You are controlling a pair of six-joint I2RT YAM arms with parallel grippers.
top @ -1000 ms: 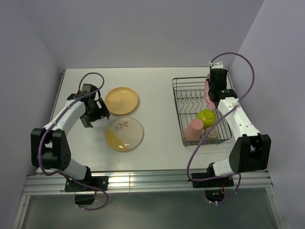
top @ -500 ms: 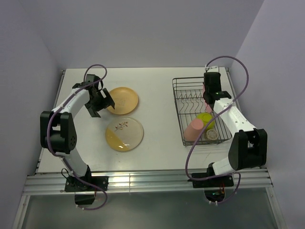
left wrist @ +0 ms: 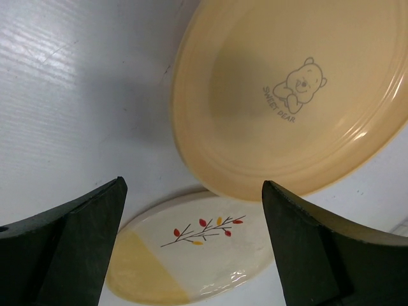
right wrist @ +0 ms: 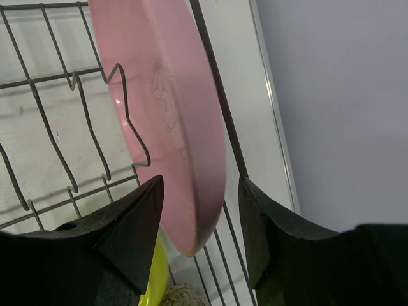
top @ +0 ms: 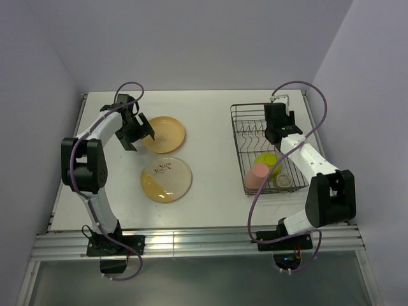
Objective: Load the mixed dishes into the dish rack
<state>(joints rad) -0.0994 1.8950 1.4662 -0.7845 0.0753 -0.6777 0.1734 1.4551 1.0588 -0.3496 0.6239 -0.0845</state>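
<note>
Dish rack [top: 252, 134] on right of table [top: 210, 185], with pink plate [right wrist: 169, 108] on edge among its wires. Right gripper [right wrist: 199, 191] parted astride plate's rim. Left gripper [left wrist: 192, 188] spread wide, empty, over edge of orange plate [left wrist: 293, 95].

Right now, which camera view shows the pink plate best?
The right wrist view: the pink plate fills the frame, standing on edge in the dish rack between the fingers of the right gripper. The top external view hides it behind the right arm; the left wrist view misses it entirely.
</note>
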